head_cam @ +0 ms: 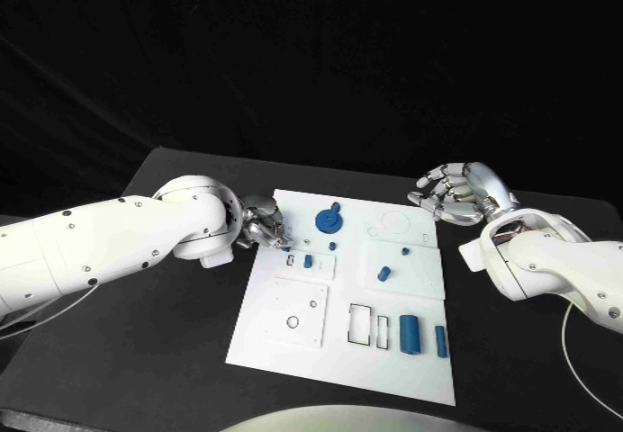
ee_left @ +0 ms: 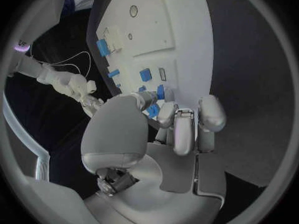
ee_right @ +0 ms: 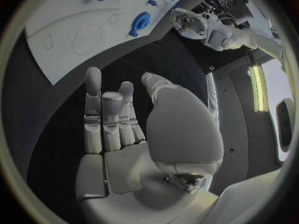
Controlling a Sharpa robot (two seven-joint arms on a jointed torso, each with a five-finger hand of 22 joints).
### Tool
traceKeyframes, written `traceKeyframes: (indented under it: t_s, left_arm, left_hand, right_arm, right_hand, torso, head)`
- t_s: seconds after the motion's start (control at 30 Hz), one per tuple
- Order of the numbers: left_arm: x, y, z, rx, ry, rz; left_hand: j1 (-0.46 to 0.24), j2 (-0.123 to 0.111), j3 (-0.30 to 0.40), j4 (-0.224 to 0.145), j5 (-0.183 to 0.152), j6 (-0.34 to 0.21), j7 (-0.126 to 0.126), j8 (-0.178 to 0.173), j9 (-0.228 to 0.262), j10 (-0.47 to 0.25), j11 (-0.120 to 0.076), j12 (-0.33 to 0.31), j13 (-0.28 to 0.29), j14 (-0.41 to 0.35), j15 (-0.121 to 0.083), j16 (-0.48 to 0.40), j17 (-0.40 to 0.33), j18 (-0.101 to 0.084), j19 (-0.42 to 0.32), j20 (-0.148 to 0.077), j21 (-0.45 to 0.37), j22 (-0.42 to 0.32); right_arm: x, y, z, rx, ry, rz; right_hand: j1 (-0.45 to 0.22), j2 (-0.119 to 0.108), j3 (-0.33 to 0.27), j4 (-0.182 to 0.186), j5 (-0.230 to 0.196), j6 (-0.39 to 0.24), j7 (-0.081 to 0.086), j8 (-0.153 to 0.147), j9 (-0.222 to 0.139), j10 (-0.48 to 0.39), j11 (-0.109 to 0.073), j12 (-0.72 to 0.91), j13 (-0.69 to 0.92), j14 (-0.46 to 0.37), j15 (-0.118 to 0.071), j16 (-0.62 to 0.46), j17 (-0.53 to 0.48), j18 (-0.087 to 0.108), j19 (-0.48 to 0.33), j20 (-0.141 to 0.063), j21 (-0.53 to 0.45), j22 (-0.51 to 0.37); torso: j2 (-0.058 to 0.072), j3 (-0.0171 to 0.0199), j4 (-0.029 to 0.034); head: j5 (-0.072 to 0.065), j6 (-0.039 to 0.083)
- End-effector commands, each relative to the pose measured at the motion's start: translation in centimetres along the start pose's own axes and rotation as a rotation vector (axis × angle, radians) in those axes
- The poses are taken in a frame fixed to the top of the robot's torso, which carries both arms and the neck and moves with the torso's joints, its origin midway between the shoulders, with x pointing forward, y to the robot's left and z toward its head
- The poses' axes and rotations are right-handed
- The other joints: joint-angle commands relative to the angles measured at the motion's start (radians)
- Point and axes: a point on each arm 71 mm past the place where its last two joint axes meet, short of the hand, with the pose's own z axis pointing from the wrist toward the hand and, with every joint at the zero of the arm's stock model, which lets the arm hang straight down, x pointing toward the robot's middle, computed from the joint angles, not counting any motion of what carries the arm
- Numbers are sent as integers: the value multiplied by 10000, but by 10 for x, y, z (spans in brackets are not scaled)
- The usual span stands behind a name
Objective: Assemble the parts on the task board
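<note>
White task board (head_cam: 299,342) on the black table (head_cam: 169,342), two blue cylinder parts (head_cam: 410,334) lying at its near right corner, blue round part (head_cam: 329,220) beside the left hand (head_cam: 264,225), whose grasp I cannot tell, right hand (head_cam: 457,192) off the board, fingers apart, empty

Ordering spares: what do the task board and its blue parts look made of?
Task board: probably rigid plastic or painted sheet; flat, matte white, thin clean edges with crisp cut-outs. Blue parts, such as the round one: likely moulded or printed plastic; uniform colour, slight sheen. Neither is certain.
</note>
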Motion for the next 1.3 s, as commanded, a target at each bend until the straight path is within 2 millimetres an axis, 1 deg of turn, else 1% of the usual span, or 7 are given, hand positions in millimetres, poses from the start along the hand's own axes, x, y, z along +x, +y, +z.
traceKeyframes:
  t_s: [0.03, 0.23, 0.53, 0.73, 1.3]
  left_arm:
    - [4, -3, 1, 138, -120, 413]
    - [10, -5, 3, 124, 12, 600]
    - [13, -5, 4, 78, 200, 814]
    - [14, -6, 4, 68, 359, 932]
    - [18, -9, 3, 130, 680, 1115]
  left_hand:
    - [-13, -81, 1242, -1173, -7, 110, -135, 42, 339, 79, 22, 37, 11, 756, 25, 47, 1359, -128, 72, -14, 49, 12]
    - [-30, -89, 1252, -1167, -10, 117, -138, 53, 343, 77, 19, 32, -2, 757, 22, 47, 1360, -124, 63, -15, 43, -5]
    - [-55, -102, 1266, -1158, -17, 129, -145, 71, 350, 101, 15, 46, 30, 756, 19, 45, 1354, -126, 70, -18, 48, 6]
    - [-75, -119, 1272, -1153, -26, 135, -150, 84, 355, 92, 12, 36, 4, 757, 16, 47, 1358, -125, 66, -20, 45, -2]
    - [-93, -148, 1285, -1159, -38, 143, -160, 105, 363, 113, 4, 49, 36, 755, 12, 43, 1347, -124, 64, -22, 44, -5]
  right_arm:
    - [2, 1, 0, -126, 166, -18]
    - [2, 1, 0, -126, 171, -16]
    - [2, 1, -1, -116, 169, -16]
    - [1, 1, -1, -118, 169, -16]
    - [1, 1, -1, -127, 166, -14]
  right_hand:
    - [-68, -5, 33, 2, 1, -81, 22, 64, -14, -44, -15, 12, -11, -4, -12, -36, 5, 197, 78, 18, -58, -12]
    - [-68, -5, 33, 2, 1, -81, 22, 64, -14, -44, -15, 12, -11, -4, -12, -36, 5, 197, 78, 18, -58, -12]
    - [-68, -5, 33, 2, 1, -81, 22, 64, -14, -44, -15, 12, -11, -4, -12, -36, 5, 197, 78, 18, -58, -12]
    - [-68, -5, 33, 2, 1, -81, 22, 64, -14, -44, -15, 12, -11, -4, -12, -36, 5, 197, 78, 18, -58, -12]
    - [-68, -5, 33, 2, 1, -81, 22, 64, -14, -44, -15, 12, -11, -4, -12, -36, 5, 197, 78, 18, -58, -12]
  torso:
    - [17, 4, -3]
    - [19, 5, -17]
    - [12, 15, -4]
    - [8, 8, -9]
    - [9, 10, -5]
  head:
    - [0, -23]
    - [-13, -48]
    - [-18, -90]
    - [-14, -110]
    - [-10, -131]
